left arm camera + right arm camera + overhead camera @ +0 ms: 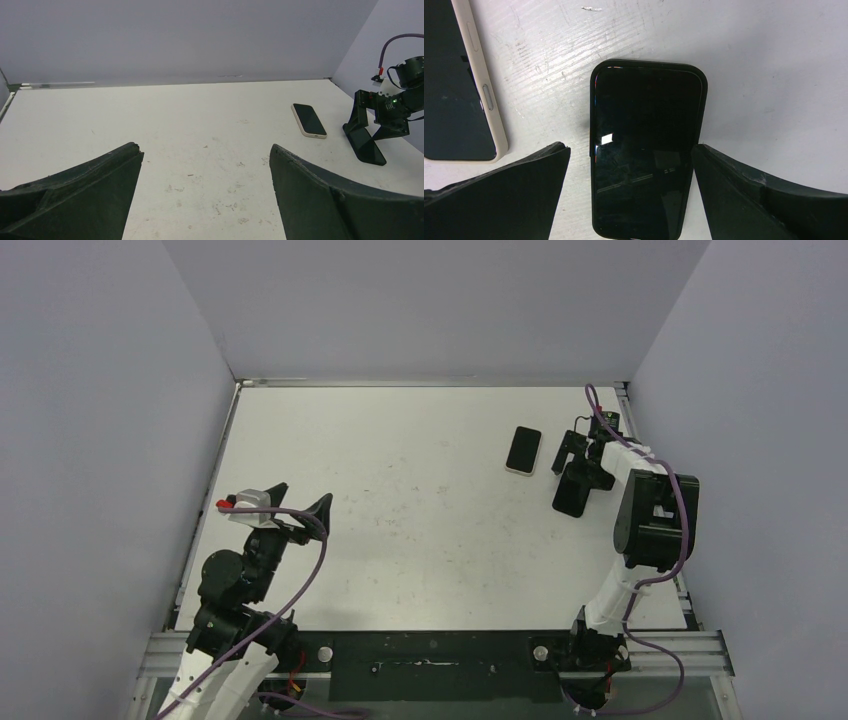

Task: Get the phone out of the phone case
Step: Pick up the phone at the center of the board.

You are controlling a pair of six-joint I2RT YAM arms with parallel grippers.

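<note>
phone (646,130) in its black case (649,63) lies flat by the table's (400,520) right edge, right gripper (630,147) spread wide above it. reaching step; next, drop and pinch its long sides. left gripper (206,149) spread too.

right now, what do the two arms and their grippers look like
The left arm and right arm mix black housings with white links; a purple cable loops along each. The left gripper and right gripper have broad black wedge-shaped fingers.

Two phones (523,450) (572,496), two claws (206,150) (630,148)
</note>
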